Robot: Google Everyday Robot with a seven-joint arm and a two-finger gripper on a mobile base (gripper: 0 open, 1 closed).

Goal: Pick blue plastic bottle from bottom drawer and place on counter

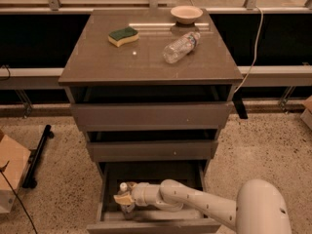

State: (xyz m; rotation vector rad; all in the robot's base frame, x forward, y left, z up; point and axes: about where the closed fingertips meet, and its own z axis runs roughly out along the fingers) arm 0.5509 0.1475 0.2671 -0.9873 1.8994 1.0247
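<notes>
The bottom drawer point(156, 224) is pulled open at the foot of the cabinet. The blue plastic bottle point(123, 186), small and pale with a white cap, stands upright at the drawer's left side. My gripper point(124, 199) reaches in from the right, with its tan fingers closing around the bottle's body just below the cap. My white arm point(195, 206) lies across the drawer. The counter point(146, 62) is the glossy grey-brown top of the cabinet, high above the gripper.
On the counter lie a green-and-yellow sponge point(123, 36), a clear ribbed water bottle point(180, 47) and a pale bowl point(186, 14). Two upper drawers point(151, 116) stand slightly open above the bottom one. A cardboard box point(9, 169) sits on the floor at left.
</notes>
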